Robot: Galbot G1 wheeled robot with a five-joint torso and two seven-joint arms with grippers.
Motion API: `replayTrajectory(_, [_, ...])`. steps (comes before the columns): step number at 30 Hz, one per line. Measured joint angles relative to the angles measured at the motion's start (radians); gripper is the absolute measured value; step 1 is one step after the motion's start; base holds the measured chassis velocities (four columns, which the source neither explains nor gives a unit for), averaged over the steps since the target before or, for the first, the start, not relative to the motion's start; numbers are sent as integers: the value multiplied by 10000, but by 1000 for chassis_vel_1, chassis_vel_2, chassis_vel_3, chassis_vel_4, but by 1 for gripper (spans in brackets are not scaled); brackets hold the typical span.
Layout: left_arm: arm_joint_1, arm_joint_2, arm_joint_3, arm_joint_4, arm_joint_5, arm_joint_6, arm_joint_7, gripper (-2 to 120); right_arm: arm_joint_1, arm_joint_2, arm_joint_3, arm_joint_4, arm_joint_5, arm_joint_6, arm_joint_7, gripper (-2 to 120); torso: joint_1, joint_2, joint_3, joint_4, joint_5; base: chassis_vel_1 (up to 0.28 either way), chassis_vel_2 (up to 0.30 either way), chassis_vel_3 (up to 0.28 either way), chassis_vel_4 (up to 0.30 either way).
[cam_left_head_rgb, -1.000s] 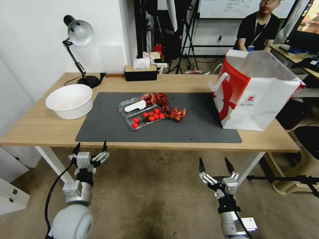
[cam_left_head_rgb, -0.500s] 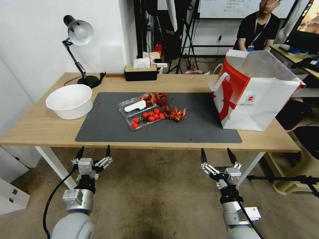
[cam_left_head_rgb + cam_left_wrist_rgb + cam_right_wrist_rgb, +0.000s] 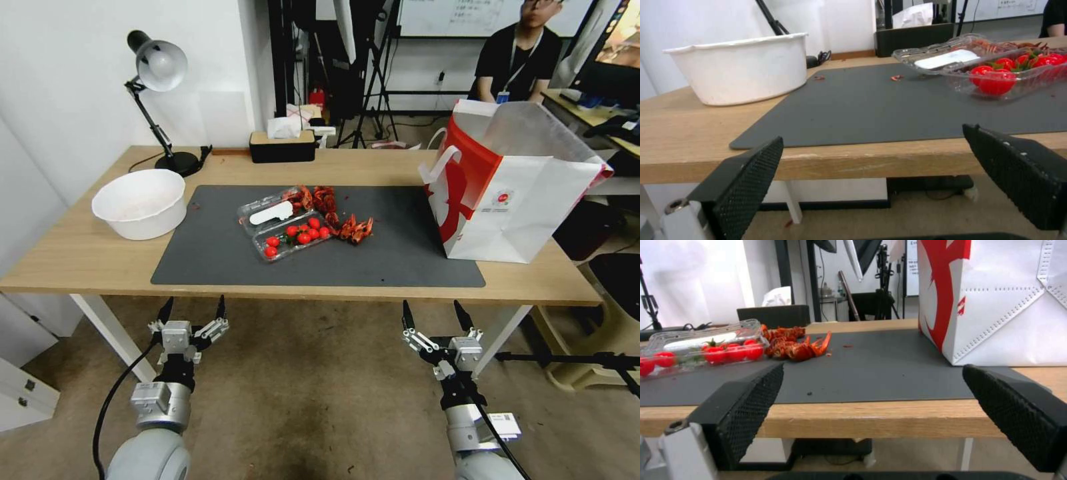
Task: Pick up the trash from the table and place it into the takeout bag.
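The trash is in view on the mat. The takeout bag point(image 3: 517, 200) stands upright with its mouth open on the right end of the table point(image 3: 80, 260), its near corner on the dark grey mat point(image 3: 400, 260); its white and red side point(image 3: 1009, 300) is close in the right wrist view. My left gripper point(image 3: 193, 307) hangs open and empty below the table's front edge, left of centre. My right gripper point(image 3: 431, 310) hangs open and empty below the same edge, in front of the bag. Both point at the table edge.
A large white deep bowl point(image 3: 140, 203) sits at the table's left. A clear clamshell of cherry tomatoes point(image 3: 293, 237) and red crayfish shells point(image 3: 353, 229) lie mid-mat. A desk lamp point(image 3: 160, 67) and black tissue box point(image 3: 282, 145) stand at the back.
The left gripper has sunk lower and drawn back from the table's front edge, and the right one has risen. They stay open and empty. Nothing on the table has moved.
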Motion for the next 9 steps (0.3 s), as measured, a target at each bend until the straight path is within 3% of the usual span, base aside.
replayTrajectory(9, [-5, 5, 4, 4, 0, 0, -6, 100, -1, 3, 0, -6, 0, 0, 1, 100, 0, 0, 0, 0, 0, 0, 0, 0, 0])
